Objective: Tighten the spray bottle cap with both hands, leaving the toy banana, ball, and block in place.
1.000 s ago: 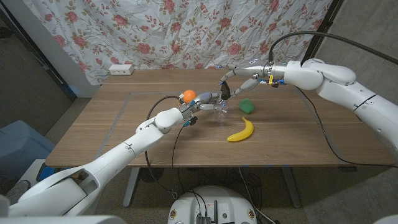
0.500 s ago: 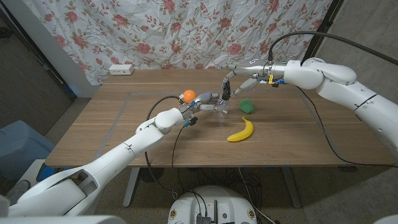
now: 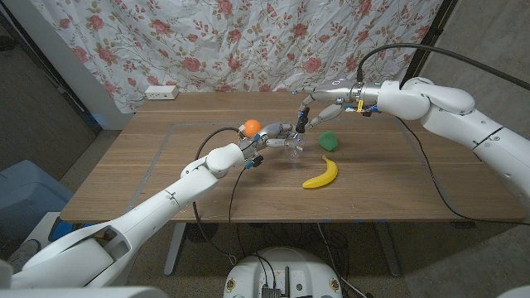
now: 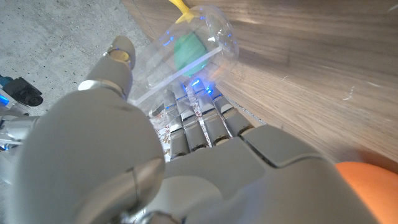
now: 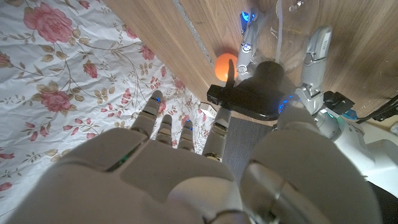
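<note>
The clear spray bottle (image 3: 293, 150) stands near the middle of the table (image 3: 124, 178), toward the far edge. It is gripped around its body by the left hand (image 3: 267, 139). The black cap (image 5: 249, 93) is enclosed from above by the fingers of the right hand (image 3: 308, 106); they are not yet gripping it. Just beside the left hand lies the orange ball (image 3: 251, 127). The green block (image 3: 329, 141) and toy banana (image 3: 321, 174) lie just right of the bottle.
</note>
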Robot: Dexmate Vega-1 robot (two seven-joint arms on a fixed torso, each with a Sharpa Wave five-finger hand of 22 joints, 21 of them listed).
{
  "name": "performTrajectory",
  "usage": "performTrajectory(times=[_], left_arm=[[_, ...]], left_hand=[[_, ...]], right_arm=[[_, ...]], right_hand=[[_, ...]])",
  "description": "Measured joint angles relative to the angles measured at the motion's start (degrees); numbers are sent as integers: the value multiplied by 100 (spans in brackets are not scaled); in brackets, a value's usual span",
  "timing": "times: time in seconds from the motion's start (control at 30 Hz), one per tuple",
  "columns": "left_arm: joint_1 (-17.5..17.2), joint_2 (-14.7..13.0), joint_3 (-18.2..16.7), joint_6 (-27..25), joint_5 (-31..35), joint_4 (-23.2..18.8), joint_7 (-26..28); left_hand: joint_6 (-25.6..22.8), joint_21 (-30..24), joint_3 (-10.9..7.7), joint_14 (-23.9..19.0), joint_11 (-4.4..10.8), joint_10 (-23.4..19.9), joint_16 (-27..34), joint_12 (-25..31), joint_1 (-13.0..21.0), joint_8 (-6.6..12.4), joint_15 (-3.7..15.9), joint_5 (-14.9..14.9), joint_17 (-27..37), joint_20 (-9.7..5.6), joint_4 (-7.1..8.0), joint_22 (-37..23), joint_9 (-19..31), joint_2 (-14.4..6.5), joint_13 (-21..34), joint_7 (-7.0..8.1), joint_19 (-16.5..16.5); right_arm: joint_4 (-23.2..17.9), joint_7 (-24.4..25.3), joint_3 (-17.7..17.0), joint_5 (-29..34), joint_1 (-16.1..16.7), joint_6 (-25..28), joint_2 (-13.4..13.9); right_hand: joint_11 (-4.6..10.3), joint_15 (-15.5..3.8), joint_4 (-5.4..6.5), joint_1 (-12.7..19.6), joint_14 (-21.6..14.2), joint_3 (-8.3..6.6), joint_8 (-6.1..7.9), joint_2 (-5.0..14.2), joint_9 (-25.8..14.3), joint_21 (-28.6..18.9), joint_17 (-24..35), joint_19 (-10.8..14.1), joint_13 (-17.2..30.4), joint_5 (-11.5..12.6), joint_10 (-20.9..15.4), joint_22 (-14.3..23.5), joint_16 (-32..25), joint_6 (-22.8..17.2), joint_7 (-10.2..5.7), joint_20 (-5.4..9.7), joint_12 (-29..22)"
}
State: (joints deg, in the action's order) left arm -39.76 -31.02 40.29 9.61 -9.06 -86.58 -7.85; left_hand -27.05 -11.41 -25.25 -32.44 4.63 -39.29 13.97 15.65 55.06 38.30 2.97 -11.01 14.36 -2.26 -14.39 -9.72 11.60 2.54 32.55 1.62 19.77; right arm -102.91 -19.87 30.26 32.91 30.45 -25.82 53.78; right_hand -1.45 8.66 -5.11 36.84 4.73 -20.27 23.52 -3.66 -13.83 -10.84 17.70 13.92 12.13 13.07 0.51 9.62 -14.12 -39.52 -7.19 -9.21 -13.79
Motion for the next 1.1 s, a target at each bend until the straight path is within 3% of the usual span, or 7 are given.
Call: performTrajectory(times=[0.27, 0.53, 1.1], left_arm=[[6, 6, 8, -7, 0, -1, -17], [34, 23, 16, -7, -3, 35, -38], [79, 71, 32, 30, -27, 131, -74]], left_hand=[[0, 0, 0, 0, 0, 0, 0, -14, 0, 0, 0, 0, 3, 0, 0, 0, 0, 0, -2, 0, 0], [0, 0, 0, 0, 0, 0, 0, 7, 0, 0, 0, 5, 6, 0, 0, 0, 1, 0, -5, 0, 0], [0, 0, 0, 0, -14, -50, 0, 1, 0, 0, 0, 16, 3, 0, 0, 0, 0, 0, -2, 0, 0]], right_arm=[[-229, 129, -54, 268, 116, 210, 61], [-439, 250, -93, 513, 242, 462, 84], [-759, 365, -119, 767, 464, 915, 57]], right_hand=[[56, -111, 55, -159, -173, 56, 123, 157, 28, 0, 0, 100, -16, -45, -261, 0, -72, -340, 20, 19, -42], [130, -252, 55, -301, -341, 57, 265, 180, 76, 0, -7, 246, -16, -89, -539, 0, -135, -749, 39, 40, -73], [333, -538, 13, -429, -786, 99, 575, 308, 143, -43, -37, 533, -44, -133, -1211, 0, -293, -1596, -71, 82, -167]])
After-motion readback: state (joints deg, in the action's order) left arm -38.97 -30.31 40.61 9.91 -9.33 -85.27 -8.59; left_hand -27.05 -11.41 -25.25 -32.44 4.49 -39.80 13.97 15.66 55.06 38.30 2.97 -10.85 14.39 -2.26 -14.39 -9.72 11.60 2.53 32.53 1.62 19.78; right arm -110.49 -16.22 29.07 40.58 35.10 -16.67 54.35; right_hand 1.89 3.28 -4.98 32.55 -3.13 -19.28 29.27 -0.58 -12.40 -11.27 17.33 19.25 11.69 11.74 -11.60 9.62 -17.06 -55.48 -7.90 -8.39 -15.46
